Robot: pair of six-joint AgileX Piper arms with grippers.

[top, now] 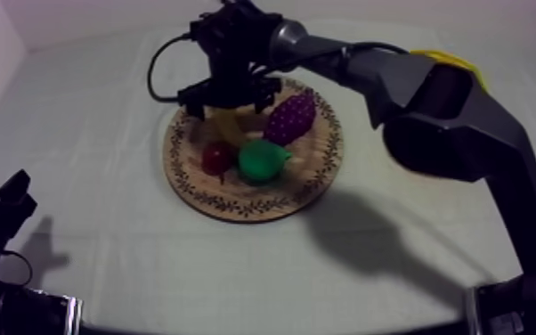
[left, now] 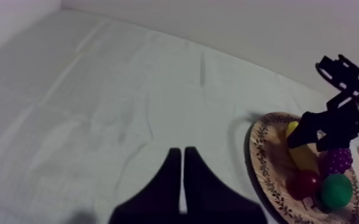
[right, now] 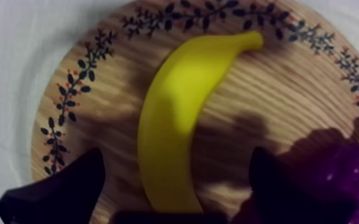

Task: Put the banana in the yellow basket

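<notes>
Step in hand: pre-grasp, nothing lifted yet; right gripper (top: 230, 103) hangs over the far-left part of the round wooden board with the patterned rim (top: 236, 207), directly above the curved yellow toy banana (right: 176, 113); its two black fingers (right: 68, 190) are spread wide, one on each side of the banana's thick middle, holding nothing, and neither pad looks to be touching the fruit; banana lies flat on the board, just left of the purple bunch of grapes (top: 291, 116) and just far of the small red fruit (top: 215, 158) and the green pear (top: 263, 160); long axis runs roughly near-to-far across the board, bowed toward the left; slim tip seems to point at the far rim, angled a bit right; blunt end is toward the near side, hidden under the gripper, so I can't say exactly where it stops; fingers straddle the short axis, so alignment looks right; next move, as I read it: drop straight down, close on the mid-body, lift clear of the grapes, then carry right to the yellow basket (top: 450, 61), which sits far right, partly behind the right arm; risks: right finger clipping the grapes on the way down, smooth curved skin swivelling in a two-point grip; left gripper (left: 183, 176) parked low at near left over the grey-white cloth (left: 128, 107), fingers pressed together in a wedge, nothing in them.
</notes>
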